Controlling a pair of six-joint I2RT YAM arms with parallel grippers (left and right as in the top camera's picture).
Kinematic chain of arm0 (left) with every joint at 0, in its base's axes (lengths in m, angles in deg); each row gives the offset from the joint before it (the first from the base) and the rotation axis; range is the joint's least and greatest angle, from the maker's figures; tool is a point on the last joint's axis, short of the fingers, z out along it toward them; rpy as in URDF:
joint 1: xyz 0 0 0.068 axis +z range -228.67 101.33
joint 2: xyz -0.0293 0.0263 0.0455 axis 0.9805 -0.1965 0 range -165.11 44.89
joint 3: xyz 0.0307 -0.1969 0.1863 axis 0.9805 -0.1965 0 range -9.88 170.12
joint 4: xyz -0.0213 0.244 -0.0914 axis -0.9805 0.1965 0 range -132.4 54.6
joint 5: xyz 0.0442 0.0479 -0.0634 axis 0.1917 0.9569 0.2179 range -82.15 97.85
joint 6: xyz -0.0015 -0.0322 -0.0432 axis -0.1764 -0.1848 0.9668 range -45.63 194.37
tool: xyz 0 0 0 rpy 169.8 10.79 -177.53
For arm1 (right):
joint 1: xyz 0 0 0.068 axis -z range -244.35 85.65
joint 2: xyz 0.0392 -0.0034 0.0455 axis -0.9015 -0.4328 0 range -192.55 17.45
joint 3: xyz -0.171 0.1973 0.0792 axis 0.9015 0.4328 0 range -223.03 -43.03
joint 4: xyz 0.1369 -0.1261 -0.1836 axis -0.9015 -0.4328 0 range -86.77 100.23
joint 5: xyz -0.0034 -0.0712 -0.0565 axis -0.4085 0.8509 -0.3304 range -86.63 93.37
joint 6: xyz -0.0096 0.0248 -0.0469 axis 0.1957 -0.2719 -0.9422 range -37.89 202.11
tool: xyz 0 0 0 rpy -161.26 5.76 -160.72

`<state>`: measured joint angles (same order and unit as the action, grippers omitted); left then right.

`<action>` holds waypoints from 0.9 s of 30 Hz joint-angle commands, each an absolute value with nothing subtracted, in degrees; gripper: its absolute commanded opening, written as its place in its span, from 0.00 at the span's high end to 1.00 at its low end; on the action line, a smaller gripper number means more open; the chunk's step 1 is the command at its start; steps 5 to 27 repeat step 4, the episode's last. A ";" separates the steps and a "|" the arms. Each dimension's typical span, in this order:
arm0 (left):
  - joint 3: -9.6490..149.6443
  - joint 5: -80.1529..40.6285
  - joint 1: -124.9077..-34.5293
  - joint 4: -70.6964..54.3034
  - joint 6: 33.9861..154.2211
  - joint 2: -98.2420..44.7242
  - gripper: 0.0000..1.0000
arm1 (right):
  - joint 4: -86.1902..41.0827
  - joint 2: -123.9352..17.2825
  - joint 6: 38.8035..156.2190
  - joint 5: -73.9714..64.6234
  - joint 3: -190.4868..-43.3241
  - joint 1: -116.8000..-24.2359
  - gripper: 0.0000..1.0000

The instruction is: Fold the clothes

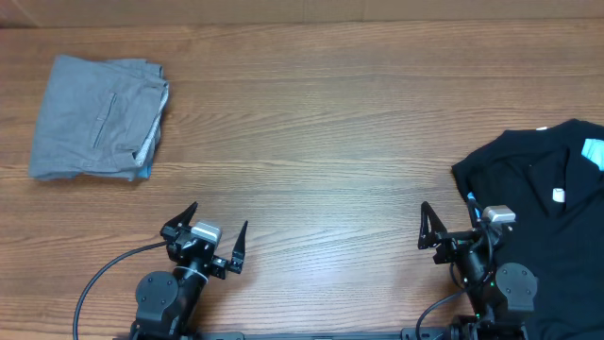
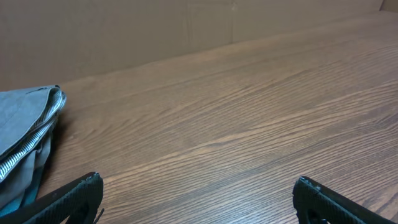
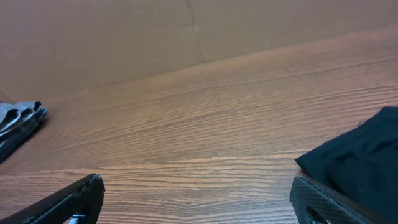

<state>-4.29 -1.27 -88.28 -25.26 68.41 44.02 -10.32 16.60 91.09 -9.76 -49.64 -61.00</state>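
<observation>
Black top [image 1: 538, 189] is the unfolded piece. It lies spread flat at the right of the table [image 1: 311, 123], running off the right frame edge, so I can't read its long axis. Its left corner sits just right of and slightly beyond the right gripper [image 1: 446, 210]. The wrist view shows the cloth right beside that gripper's right finger, apparently not touching. The right gripper's jaws are spread wide and hold nothing. The left gripper [image 1: 219, 219] is equally wide and empty, well apart from the top. Grey shorts [image 1: 99, 118] sit far left, apparently already folded into a stack. My read: the right arm is nearer, reaching right and slightly forward for the top's left edge.
</observation>
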 commanded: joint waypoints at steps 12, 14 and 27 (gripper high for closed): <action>-4.69 -0.55 -87.69 -25.58 69.22 44.64 0.00 | -9.98 17.28 91.15 -9.80 -49.18 -60.74 0.00; -4.69 -0.55 -87.69 -25.58 69.22 44.64 0.00 | -9.98 17.28 91.15 -9.80 -49.18 -60.74 0.00; -4.69 -0.55 -87.69 -25.58 69.22 44.64 0.00 | -9.98 17.28 91.15 -9.80 -49.18 -60.74 0.00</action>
